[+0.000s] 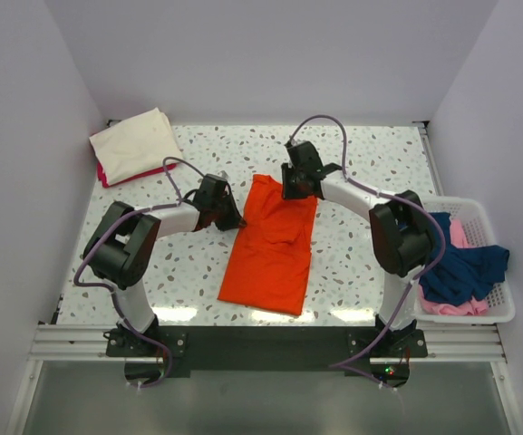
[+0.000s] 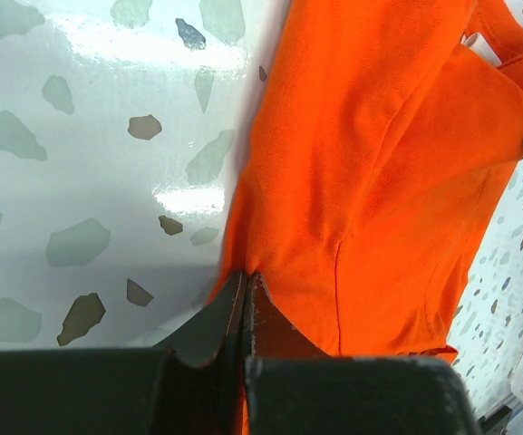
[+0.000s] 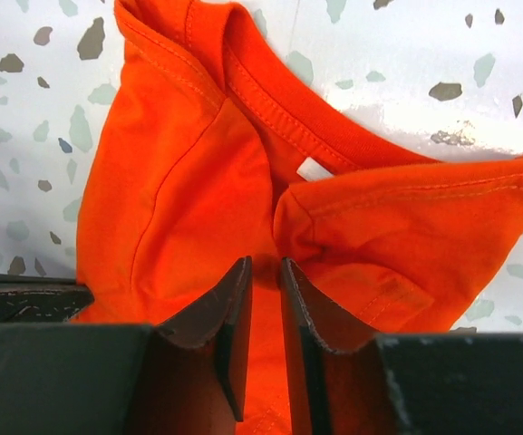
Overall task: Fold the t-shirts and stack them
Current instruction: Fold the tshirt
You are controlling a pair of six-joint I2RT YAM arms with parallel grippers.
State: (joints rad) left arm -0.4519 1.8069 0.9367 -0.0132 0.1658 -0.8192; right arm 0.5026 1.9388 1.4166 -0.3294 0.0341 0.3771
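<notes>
Top external view tells you the job is partly done. A cream t-shirt (image 1: 139,140) lies folded on a magenta one (image 1: 107,174) at the far left corner of the table (image 1: 361,154). The orange t-shirt (image 1: 270,249) lies in the middle as a long strip, so it looks half folded. It probably needs folding across, then a ride to the pile.

Your left gripper (image 2: 245,279) is pinched together on the shirt's left edge. Your right gripper (image 3: 266,267) sits at the collar end, jaws a little apart, with orange cloth showing in the gap.

A navy blue t-shirt (image 1: 465,263) and a pale pink one (image 1: 460,234) wait in the white basket (image 1: 479,207), not folded.
</notes>
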